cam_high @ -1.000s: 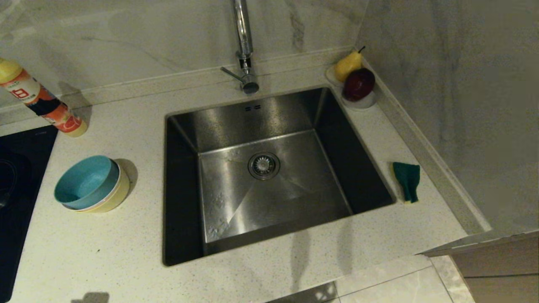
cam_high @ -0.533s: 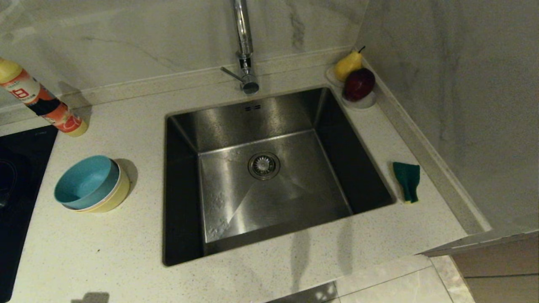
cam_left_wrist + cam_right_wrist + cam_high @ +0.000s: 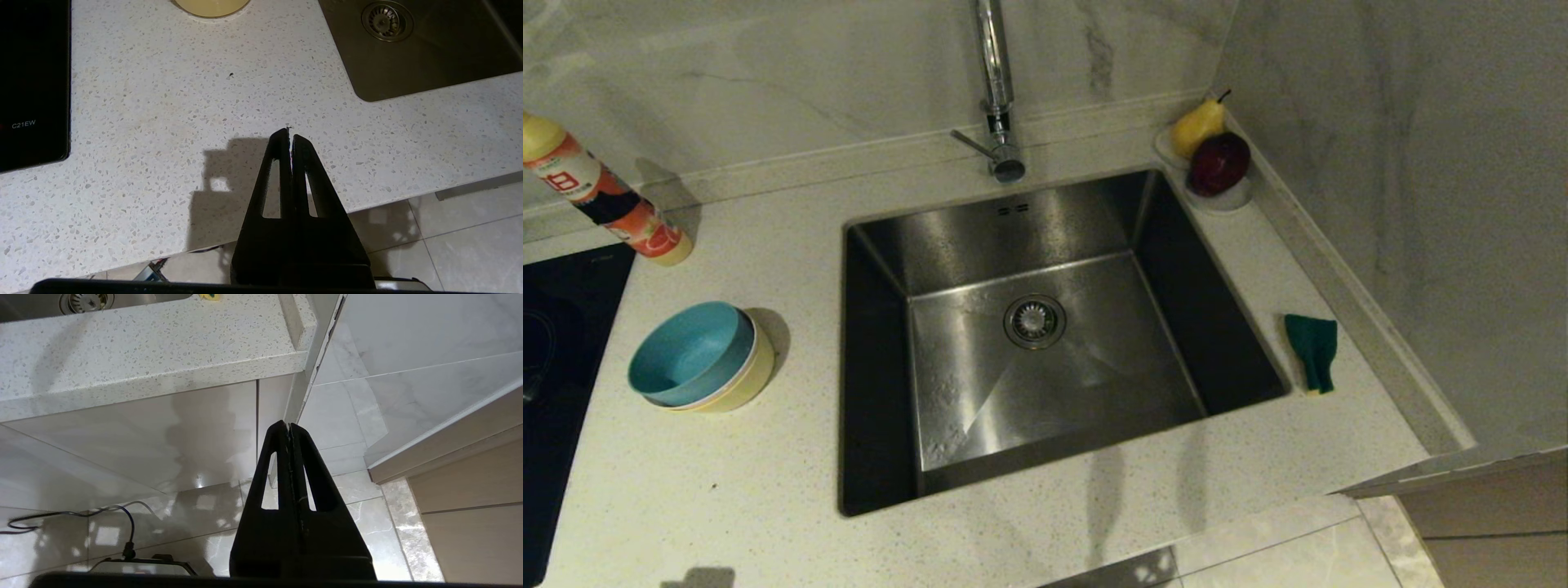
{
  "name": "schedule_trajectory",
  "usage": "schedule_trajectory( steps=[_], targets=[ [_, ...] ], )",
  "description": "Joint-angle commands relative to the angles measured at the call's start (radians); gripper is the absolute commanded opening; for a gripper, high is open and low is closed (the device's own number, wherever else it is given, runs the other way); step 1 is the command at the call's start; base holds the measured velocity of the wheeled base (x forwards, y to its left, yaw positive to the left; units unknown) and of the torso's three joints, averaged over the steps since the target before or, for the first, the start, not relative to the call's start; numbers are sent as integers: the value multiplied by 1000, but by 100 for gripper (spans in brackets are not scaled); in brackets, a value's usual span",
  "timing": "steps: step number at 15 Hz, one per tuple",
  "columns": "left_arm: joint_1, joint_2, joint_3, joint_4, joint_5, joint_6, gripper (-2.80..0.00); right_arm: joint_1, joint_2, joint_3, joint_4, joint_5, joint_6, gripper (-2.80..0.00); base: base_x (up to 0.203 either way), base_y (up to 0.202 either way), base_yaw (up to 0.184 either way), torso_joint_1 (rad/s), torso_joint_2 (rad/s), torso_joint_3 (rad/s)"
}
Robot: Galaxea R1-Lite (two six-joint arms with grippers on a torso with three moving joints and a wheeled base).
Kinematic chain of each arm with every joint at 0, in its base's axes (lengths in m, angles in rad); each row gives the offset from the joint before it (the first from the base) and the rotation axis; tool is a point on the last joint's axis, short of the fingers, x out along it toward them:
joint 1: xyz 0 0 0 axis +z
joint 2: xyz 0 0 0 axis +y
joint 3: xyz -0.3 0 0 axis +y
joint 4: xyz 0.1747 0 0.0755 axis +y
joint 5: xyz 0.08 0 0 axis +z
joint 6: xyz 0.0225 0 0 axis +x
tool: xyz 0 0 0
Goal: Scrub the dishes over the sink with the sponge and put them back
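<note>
Head view: square brushed-steel sink [image 3: 1045,327] sat in speckled stone counter [image 3: 768,474] | nested round plastic bowls [image 3: 698,359], blue inside yellow, lay left of it | green-faced sponge [image 3: 1312,351] lay right of it | left gripper [image 3: 290,136] fully closed, empty, above counter edge | right gripper [image 3: 288,430] fully closed, empty, below counter front.

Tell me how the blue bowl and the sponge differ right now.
The blue bowl is round and open-topped; the sponge is a small flat slab. The bowl sits nested in other bowls, left of the sink; the sponge lies alone on its right. Both rest on the counter, untouched.
</note>
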Motion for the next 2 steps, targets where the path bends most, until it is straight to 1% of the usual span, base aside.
schedule_trajectory(
  steps=[1, 2],
  targets=[
    [0, 5, 0, 0, 0, 0, -280, 0, 1, 0, 0, 0, 1, -280, 0, 0, 0, 0, 0, 0],
    [0, 5, 0, 0, 0, 0, -280, 0, 1, 0, 0, 2, 1, -280, 0, 0, 0, 0, 0, 0]
  ],
)
